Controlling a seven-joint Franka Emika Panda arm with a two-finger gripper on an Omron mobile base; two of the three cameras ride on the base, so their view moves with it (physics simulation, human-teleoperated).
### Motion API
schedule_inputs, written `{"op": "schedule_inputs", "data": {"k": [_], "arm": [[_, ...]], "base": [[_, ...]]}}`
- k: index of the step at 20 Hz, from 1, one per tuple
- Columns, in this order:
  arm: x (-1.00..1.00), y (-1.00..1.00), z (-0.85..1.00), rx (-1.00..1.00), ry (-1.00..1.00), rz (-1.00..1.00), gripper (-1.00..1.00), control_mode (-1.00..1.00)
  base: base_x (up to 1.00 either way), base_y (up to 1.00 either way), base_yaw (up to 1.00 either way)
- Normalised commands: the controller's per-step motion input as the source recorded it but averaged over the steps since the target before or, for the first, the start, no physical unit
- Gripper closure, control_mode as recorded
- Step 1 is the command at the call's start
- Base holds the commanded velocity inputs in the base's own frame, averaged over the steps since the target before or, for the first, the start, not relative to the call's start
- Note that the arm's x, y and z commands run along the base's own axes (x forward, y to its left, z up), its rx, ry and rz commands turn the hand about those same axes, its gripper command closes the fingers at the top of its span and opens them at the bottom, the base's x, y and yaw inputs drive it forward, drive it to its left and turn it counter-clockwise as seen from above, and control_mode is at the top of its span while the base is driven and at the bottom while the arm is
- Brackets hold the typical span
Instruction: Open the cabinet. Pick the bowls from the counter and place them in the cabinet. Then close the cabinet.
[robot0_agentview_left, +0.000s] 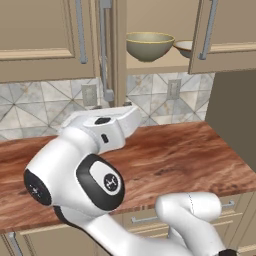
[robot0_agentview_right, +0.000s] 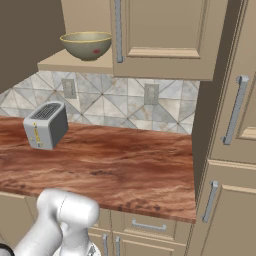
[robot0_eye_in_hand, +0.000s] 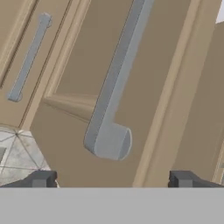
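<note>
The cabinet (robot0_agentview_left: 150, 62) has its left door (robot0_agentview_left: 118, 50) swung open, edge-on to the left base view. On the shelf inside sit the deep bowl (robot0_agentview_left: 149, 46) (robot0_agentview_right: 86, 45) and the shallow bowl (robot0_agentview_left: 183, 48), which is half hidden by the right door (robot0_agentview_left: 227, 35) (robot0_agentview_right: 165, 35). My gripper (robot0_eye_in_hand: 112, 181) is open. It faces the lower end of the left door's grey bar handle (robot0_eye_in_hand: 111, 100) (robot0_agentview_left: 103, 50) from close by, with nothing between its fingertips (robot0_eye_in_hand: 41, 179). The reddish-brown counter (robot0_agentview_left: 175, 155) (robot0_agentview_right: 125, 160) lies below.
A silver toaster (robot0_agentview_right: 46, 125) stands on the counter's left part. A single-door upper cabinet (robot0_agentview_left: 45, 35) with its own handle (robot0_eye_in_hand: 28, 57) adjoins on the left. A tall cabinet (robot0_agentview_right: 235, 110) bounds the counter on the right. Drawers (robot0_agentview_right: 147, 226) run below.
</note>
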Motion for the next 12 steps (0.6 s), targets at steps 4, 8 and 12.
{"op": "schedule_inputs", "data": {"k": [4, 8, 12], "arm": [[0.44, -0.38, -0.11, -0.04, 0.02, 0.00, -1.00, -1.00], [0.43, -0.51, -0.14, 0.01, 0.00, 0.00, -1.00, -1.00], [0.39, -0.47, -0.32, 0.06, -0.15, -0.01, -1.00, -1.00]], "base": [[0.00, 0.00, 0.00], [0.00, 0.00, 0.00], [0.00, 0.00, 0.00]]}}
